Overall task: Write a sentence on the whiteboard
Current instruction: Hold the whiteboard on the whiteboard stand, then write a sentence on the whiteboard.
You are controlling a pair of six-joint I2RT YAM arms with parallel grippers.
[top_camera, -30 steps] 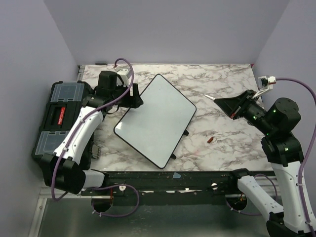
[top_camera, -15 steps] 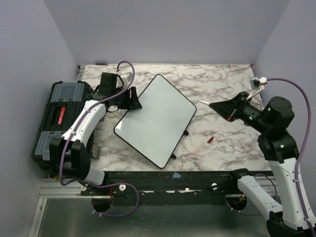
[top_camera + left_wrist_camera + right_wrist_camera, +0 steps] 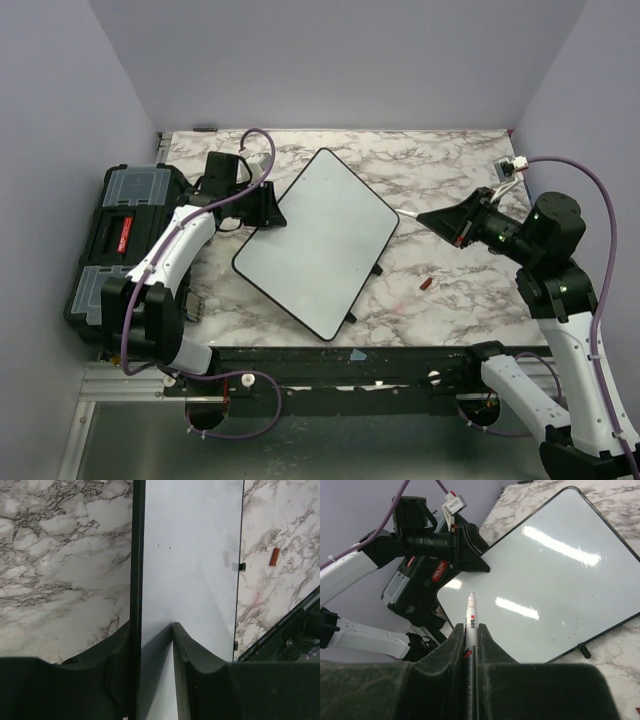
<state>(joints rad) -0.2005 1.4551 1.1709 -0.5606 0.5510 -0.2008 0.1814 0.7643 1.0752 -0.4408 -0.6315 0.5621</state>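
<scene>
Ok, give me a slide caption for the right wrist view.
Right end effector holding a marker, tip aimed at the blank whiteboard.

I see the whiteboard (image 3: 318, 243) standing tilted on the marble table (image 3: 450, 165), left of its middle, turned like a diamond with 1 rounded corner toward the far wall and 1 toward the arm bases. It is a large white rectangle with a thin black rim, its face plain white under streaks of glare. 2 small black feet (image 3: 378, 268) stick out from its near right edge.
</scene>
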